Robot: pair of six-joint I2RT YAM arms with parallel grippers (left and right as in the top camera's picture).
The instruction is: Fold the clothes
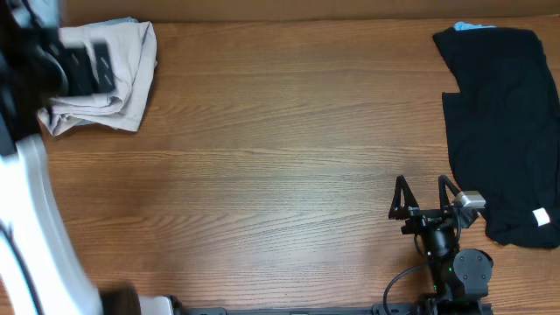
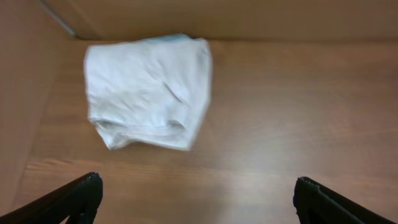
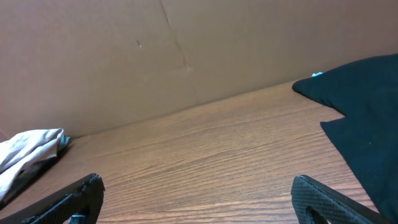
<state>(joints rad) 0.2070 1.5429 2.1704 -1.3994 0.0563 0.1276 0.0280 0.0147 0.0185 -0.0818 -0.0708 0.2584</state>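
The light beige shorts (image 1: 118, 74) lie folded in a bundle at the table's far left corner; they also show in the left wrist view (image 2: 149, 93) and at the left edge of the right wrist view (image 3: 28, 152). A bit of blue cloth peeks out behind them (image 1: 122, 22). The black garment (image 1: 503, 122) lies spread flat at the far right, with a white label near its front edge; it also shows in the right wrist view (image 3: 367, 112). My left gripper (image 2: 196, 193) is open and empty, high above the beige bundle. My right gripper (image 1: 424, 197) is open and empty, just left of the black garment.
A brown cardboard wall (image 3: 155, 56) runs along the back of the wooden table (image 1: 280, 166). A light blue scrap (image 1: 472, 26) shows at the black garment's far edge. The left arm's white body (image 1: 35, 219) covers the table's left side.
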